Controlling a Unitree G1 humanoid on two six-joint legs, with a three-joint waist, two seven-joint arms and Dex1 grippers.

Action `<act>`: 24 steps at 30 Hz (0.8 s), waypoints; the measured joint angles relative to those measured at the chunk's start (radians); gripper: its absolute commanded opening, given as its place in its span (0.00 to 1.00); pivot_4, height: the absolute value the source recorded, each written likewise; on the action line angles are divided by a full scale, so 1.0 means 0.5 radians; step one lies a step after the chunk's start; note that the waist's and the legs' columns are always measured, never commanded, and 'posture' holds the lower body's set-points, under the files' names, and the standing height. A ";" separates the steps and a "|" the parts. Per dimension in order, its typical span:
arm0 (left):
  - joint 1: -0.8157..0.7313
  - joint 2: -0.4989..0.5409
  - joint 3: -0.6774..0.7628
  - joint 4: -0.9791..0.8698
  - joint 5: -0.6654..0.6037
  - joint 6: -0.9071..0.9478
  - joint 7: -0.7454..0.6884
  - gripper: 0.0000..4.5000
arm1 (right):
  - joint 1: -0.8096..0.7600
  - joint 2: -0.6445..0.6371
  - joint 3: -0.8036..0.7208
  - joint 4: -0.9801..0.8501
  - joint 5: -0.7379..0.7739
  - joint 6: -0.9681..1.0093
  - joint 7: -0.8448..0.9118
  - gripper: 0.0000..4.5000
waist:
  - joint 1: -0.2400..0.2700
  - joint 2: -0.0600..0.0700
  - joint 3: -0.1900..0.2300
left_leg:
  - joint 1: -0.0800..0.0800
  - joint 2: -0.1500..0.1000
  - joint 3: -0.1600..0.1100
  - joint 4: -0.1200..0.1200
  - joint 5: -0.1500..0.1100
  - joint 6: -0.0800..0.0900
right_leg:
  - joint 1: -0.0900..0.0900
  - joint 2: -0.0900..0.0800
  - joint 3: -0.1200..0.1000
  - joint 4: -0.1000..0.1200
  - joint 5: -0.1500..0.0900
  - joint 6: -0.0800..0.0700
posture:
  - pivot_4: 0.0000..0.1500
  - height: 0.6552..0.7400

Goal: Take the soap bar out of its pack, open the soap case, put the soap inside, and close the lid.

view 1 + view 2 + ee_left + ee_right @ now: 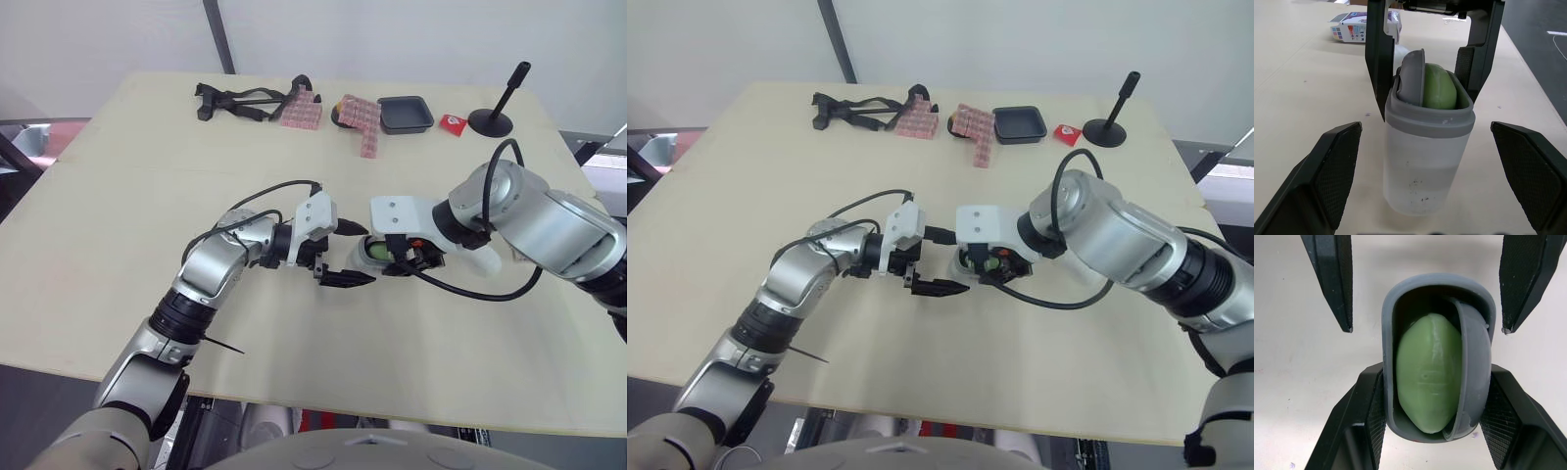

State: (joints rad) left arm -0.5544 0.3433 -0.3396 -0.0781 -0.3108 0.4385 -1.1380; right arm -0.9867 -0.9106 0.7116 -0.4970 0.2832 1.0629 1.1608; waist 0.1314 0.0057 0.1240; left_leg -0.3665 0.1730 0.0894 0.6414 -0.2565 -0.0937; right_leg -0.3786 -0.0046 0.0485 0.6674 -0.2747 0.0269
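Soap bar (1427, 372), the green one, is already out of its pack and sitting inside the soap case (1425, 166), so most of the job looks done to me. The grey lid (1474, 362) isn't shut yet though. It's swung aside and stands on edge right next to the soap, inside the rim. The right gripper (394, 257) has its fingers clamped on both sides of the case up near the rim, holding it around the middle of the worktop (147, 196). The left gripper (1425, 128) is spread wide, one finger on each side of the case and touching nothing. A small printed box (1352, 32) lies further off on the worktop, probably the empty pack. What's left, as far as I can tell: flip the lid over and press it closed.
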 measured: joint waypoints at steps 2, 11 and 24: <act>0.000 0.000 -0.005 0.004 0.002 -0.002 0.000 1.00 | 0.000 0.000 0.000 0.000 -0.003 0.001 0.005 0.49 | 0.001 0.000 0.000 | 0.000 0.000 0.000 0.000 0.000 0.000 | 0.000 0.000 0.001 0.000 0.000 0.000 | 1.00 1.00; 0.000 -0.023 -0.048 0.007 0.005 -0.004 0.020 1.00 | 0.000 0.001 0.000 0.000 -0.013 0.014 0.009 0.49 | 0.000 0.000 0.000 | 0.000 0.000 0.000 0.001 0.000 0.000 | 0.000 0.001 0.003 0.001 0.000 0.000 | 1.00 1.00; -0.001 -0.017 -0.055 0.025 0.020 -0.034 0.038 0.42 | 0.003 0.008 0.011 0.001 -0.048 0.020 0.041 0.49 | 0.002 0.000 0.000 | 0.000 0.000 0.000 0.002 0.000 0.000 | 0.000 0.001 0.005 0.002 0.000 0.000 | 1.00 1.00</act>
State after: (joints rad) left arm -0.5548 0.3349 -0.3672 -0.0655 -0.3009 0.4217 -1.1192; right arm -0.9851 -0.9067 0.7171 -0.4968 0.2592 1.0730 1.1811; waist 0.1323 0.0057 0.1240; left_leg -0.3663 0.1730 0.0894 0.6423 -0.2565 -0.0937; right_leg -0.3786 -0.0040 0.0512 0.6685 -0.2747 0.0269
